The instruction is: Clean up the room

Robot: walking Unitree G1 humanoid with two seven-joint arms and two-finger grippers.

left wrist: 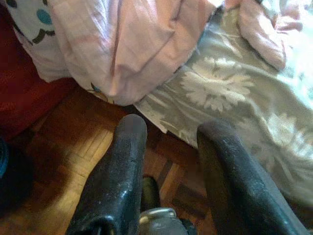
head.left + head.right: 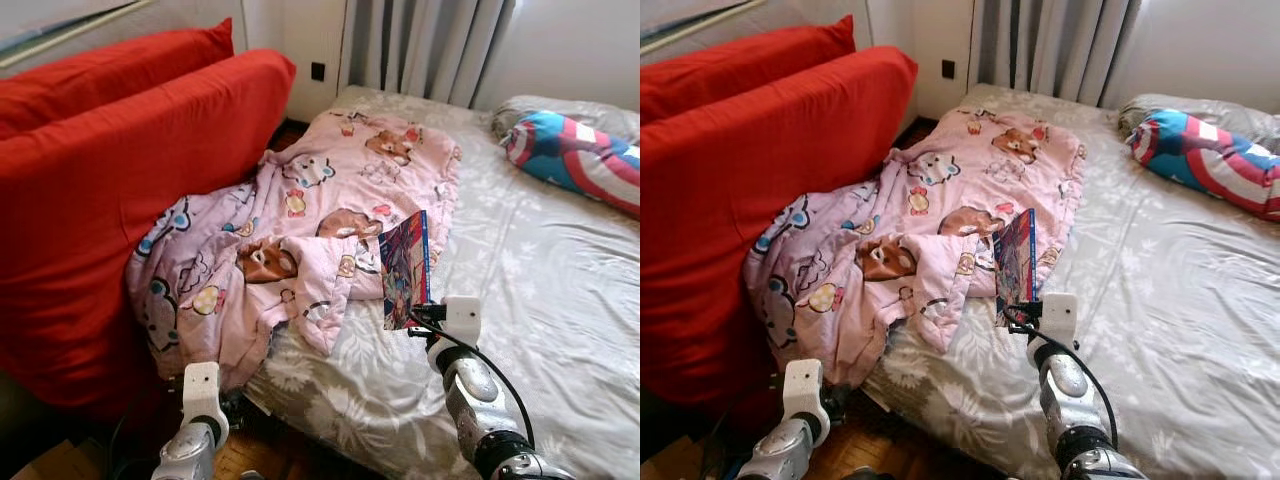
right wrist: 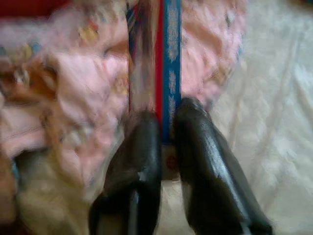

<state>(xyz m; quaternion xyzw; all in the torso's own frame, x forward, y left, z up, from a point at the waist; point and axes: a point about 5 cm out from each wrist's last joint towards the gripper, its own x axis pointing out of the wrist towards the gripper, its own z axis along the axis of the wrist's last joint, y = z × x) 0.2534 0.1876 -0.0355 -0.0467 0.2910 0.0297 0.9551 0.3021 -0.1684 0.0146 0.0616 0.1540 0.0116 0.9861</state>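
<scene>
A thin colourful book (image 2: 405, 268) stands on edge above the bed, its blue and red spine (image 3: 166, 63) pinched between the black fingers (image 3: 142, 147) of my right gripper (image 3: 165, 128), which is shut on it. The book hangs over the edge of a crumpled pink cartoon blanket (image 2: 300, 240) on the grey floral bedsheet (image 2: 540, 290). My left gripper (image 1: 168, 132) is open low over the wooden floor (image 1: 73, 161), beside the bed's corner, where the blanket's end hangs down.
A big red cushion (image 2: 110, 190) leans against the bed's left side, with another behind it. A bolster with a red, white and blue shield pattern (image 2: 575, 155) lies at the bed's far right. Grey curtains (image 2: 420, 45) hang behind the bed.
</scene>
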